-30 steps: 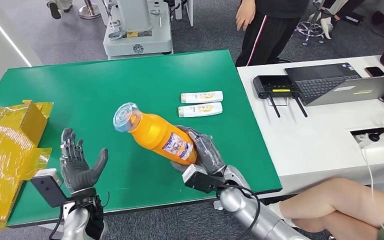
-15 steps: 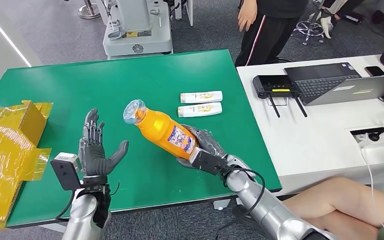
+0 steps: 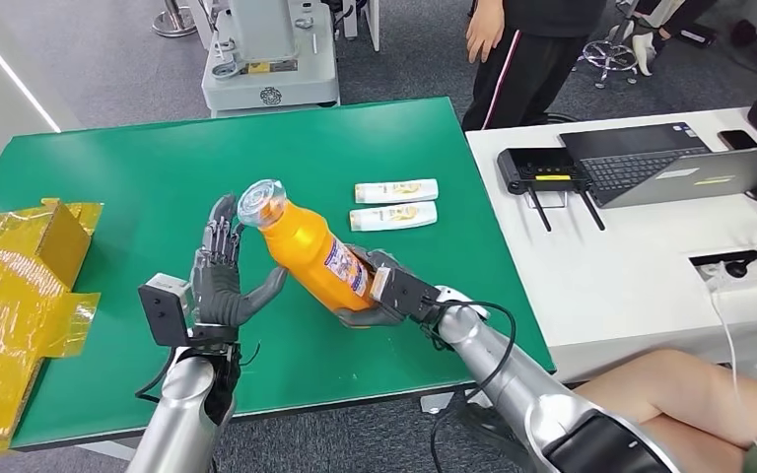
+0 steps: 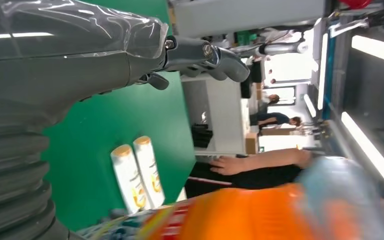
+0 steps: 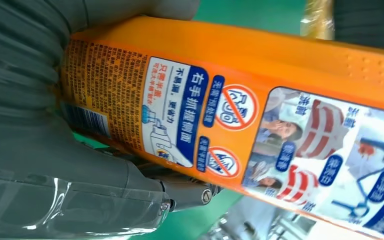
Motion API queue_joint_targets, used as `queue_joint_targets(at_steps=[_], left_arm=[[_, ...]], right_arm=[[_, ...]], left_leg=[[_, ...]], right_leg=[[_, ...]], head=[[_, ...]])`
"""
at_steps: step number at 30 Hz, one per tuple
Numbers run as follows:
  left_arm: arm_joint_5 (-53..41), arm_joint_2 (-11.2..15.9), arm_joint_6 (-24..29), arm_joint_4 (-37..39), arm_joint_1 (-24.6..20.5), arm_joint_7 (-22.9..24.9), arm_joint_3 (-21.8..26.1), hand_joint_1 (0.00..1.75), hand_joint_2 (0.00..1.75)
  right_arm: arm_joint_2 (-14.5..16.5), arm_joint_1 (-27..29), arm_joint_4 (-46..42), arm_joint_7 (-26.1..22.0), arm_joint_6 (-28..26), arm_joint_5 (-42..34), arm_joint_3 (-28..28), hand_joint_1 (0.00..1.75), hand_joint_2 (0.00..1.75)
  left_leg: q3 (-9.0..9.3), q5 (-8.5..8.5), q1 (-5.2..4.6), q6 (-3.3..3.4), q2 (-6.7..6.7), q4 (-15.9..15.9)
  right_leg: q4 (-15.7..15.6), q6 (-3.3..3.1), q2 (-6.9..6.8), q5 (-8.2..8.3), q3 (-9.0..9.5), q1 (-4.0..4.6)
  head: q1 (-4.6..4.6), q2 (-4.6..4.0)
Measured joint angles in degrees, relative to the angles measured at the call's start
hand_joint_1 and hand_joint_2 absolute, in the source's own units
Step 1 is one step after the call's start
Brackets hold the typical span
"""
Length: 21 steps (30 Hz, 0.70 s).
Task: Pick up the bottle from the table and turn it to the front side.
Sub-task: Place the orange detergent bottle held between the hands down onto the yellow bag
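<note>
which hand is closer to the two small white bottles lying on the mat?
Right. The right hand holds the orange bottle just in front of the two white bottles; the left hand is farther off, across the orange bottle.

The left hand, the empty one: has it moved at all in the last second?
Yes. The left hand has moved away from the yellow box, toward the orange bottle.

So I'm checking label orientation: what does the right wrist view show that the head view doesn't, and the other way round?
Right wrist view only: the orange bottle's printed label close up, with a barcode, two red prohibition signs and small illustrated panels. Head view only: the bottle's clear cap, the open left hand beside the bottle, two small tubes on the green table, and most of the yellow box. Both: the right hand gripping the bottle's lower end, tilted above the table.
</note>
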Motion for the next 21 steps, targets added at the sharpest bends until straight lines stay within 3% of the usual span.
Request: queue_joint_targets(at_steps=[7,21], left_arm=[[0.25,-0.33,0.48,1.84,-0.39,-0.10,-0.38,0.00,1.75],[0.40,-0.42,1.16,2.37,-0.52,0.08,-0.57,0.00,1.75]], right_arm=[[2.53,-4.13,2.95,-0.39,2.76,0.08,-0.03,1.75,1.75],[4.51,-5.94,5.90,0.95,4.33,0.05,0.31,1.75,1.75]], left_leg=[[-0.01,0.00,0.01,0.00,-0.01,0.00],[-0.02,0.00,0.01,0.00,-0.01,0.00]], right_leg=[[0.01,0.00,0.00,-0.01,-0.02,0.01],[0.01,0.00,0.00,0.00,-0.02,0.01]], head=[[0.00,0.00],[0.00,0.00]])
